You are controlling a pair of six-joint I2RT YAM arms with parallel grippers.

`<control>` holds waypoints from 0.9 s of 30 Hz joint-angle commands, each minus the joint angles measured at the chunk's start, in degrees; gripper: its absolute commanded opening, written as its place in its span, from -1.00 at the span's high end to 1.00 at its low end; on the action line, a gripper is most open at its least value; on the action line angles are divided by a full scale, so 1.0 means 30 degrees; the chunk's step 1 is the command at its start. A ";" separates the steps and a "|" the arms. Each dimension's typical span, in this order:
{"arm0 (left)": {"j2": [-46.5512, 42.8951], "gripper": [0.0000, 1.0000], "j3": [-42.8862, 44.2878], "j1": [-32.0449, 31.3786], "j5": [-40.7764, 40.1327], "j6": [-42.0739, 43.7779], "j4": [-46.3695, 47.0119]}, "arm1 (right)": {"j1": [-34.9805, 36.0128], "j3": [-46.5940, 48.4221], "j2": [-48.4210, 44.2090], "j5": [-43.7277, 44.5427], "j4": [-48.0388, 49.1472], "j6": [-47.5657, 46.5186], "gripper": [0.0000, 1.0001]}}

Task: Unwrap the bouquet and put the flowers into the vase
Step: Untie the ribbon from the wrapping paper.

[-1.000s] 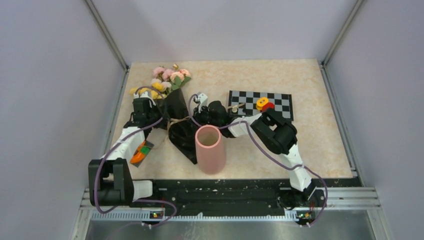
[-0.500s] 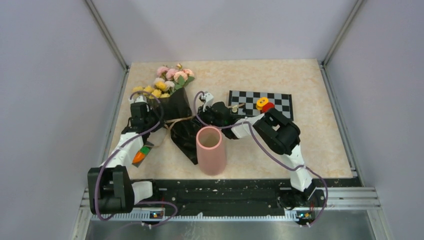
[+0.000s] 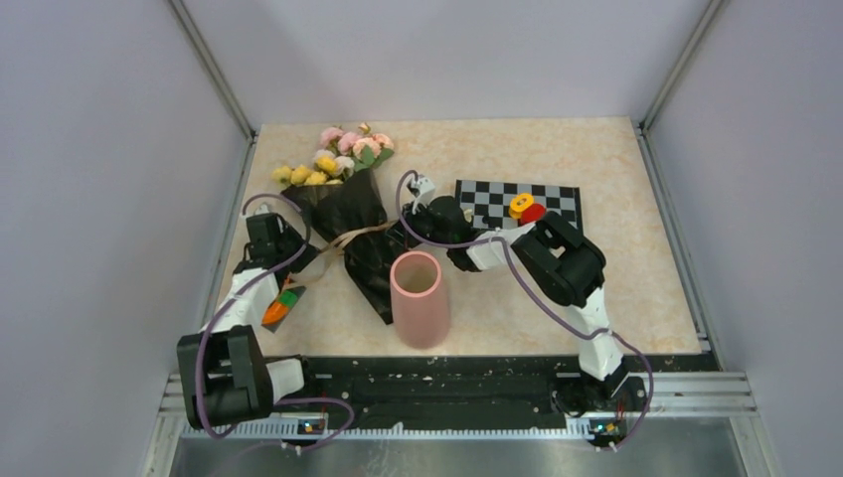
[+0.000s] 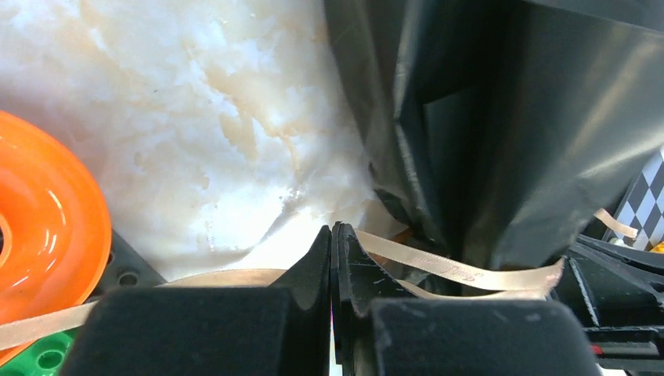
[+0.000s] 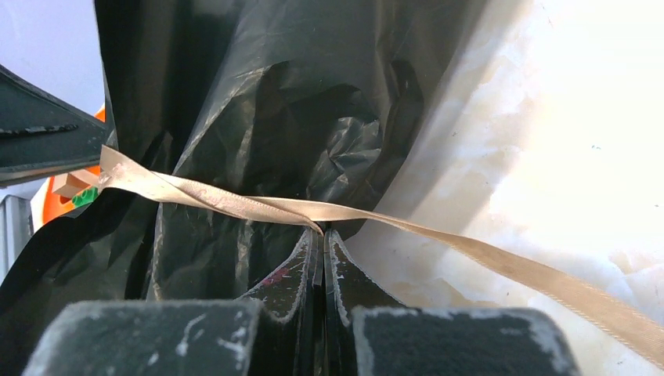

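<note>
We see the bouquet [image 3: 345,204] lying on the table [image 3: 616,283] at the left. Its black wrap [image 3: 370,273] fans out away from us, and the flowers [image 3: 343,159], pink, peach and yellow, stick out of its far end with their stems inside. A tan ribbon [image 3: 350,238] crosses the wrap at its waist. Our left gripper [image 4: 332,235] is closed tight with the ribbon pinched between its fingertips. The ribbon comes out on both sides, toward the wrap on one side and past an orange piece [image 4: 47,235] on the other. Our right gripper [image 5: 322,235] is closed the same way, nipping the ribbon at its very tips, right against the wrap. The vase [image 3: 419,308] stands upright just on our side of the wrap, between the two arms; we cannot tell whether it touches the wrap. Through its round mouth we see only its own pink wall. Beyond the right arm, a checkered mat [image 3: 557,199] carries a yellow block [image 3: 521,205] and a red block [image 3: 534,212], touching each other.
</note>
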 commanded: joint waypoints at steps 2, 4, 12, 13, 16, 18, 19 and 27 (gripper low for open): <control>0.0314 1.00 -0.0810 0.1083 0.0188 -0.0698 0.0564 | -0.0481 -0.0288 -0.1664 -0.0137 0.0593 0.0136 1.00; 0.0540 1.00 -0.1067 0.1385 0.0394 -0.0802 0.0741 | -0.0530 -0.0302 -0.1769 -0.0107 0.0383 0.0068 0.95; 0.1373 1.00 -0.1420 0.1919 0.0943 -0.1025 0.1324 | -0.0719 -0.0660 -0.2299 0.0123 -0.0212 -0.0226 0.52; 0.1386 1.00 -0.1478 0.1978 0.0957 -0.1051 0.1400 | -0.0748 -0.0715 -0.2399 0.0202 -0.0292 -0.0281 0.48; 0.1472 1.00 -0.1567 0.2090 0.0898 -0.1080 0.1522 | -0.0807 -0.0830 -0.2614 0.0489 -0.0642 -0.0416 0.45; 0.1500 1.00 -0.1632 0.2197 0.0901 -0.1086 0.1595 | -0.0880 -0.0847 -0.2648 0.0588 -0.0877 -0.0576 0.45; 0.1534 1.00 -0.1665 0.2232 0.0901 -0.1091 0.1643 | -0.0915 -0.0855 -0.2692 0.0630 -0.0990 -0.0643 0.45; 0.0603 1.00 -0.1937 0.2919 0.0582 -0.0869 0.1318 | -0.1301 -0.1283 -0.3370 0.1029 -0.1862 -0.1720 0.43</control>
